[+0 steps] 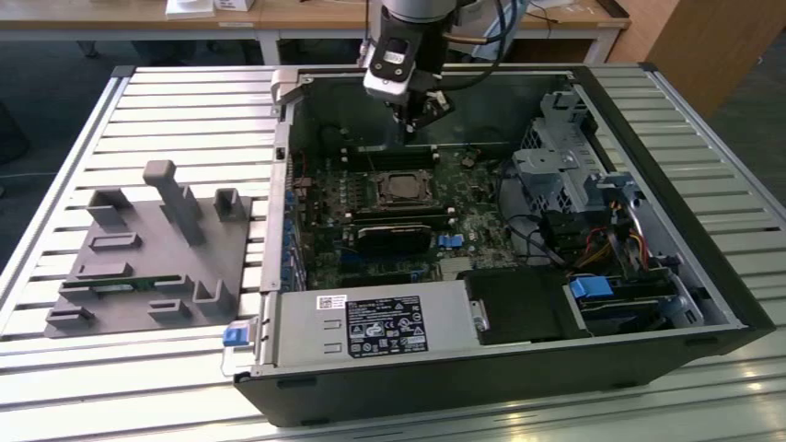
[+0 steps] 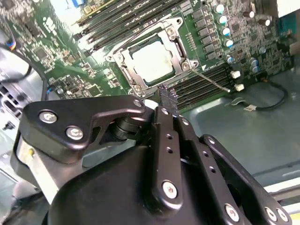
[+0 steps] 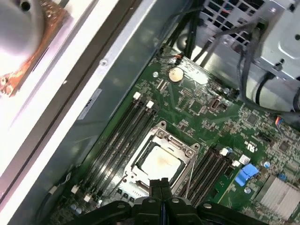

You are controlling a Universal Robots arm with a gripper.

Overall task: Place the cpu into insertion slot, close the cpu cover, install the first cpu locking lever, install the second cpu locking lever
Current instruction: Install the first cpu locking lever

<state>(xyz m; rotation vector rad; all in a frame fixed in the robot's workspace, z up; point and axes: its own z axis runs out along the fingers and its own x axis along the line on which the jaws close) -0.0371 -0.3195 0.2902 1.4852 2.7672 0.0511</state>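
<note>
**Chip seated under its cover, gripper empty above the socket**

Exterior view: the gripper (image 1: 418, 115) hangs over the far end of the open computer case (image 1: 491, 387), which lies on a slatted table (image 1: 184, 101). The insertion slot (image 1: 399, 189) sits just nearer the camera than the gripper. A grey fixture (image 1: 147, 267) rests at the exterior view's left.

Second wrist view: the cpu (image 2: 151, 63) lies in the slot with the cpu cover (image 2: 140, 41) flat around it. A thin wire lever (image 2: 213, 79) angles out over the memory slots (image 2: 117, 18). The gripper (image 2: 168, 96) has its jaws pressed together, holding nothing.

First wrist view: the fingertips (image 3: 160, 183) meet just beside the covered cpu (image 3: 159, 161). A coin battery (image 3: 175, 73) shows further along the green board.
</note>
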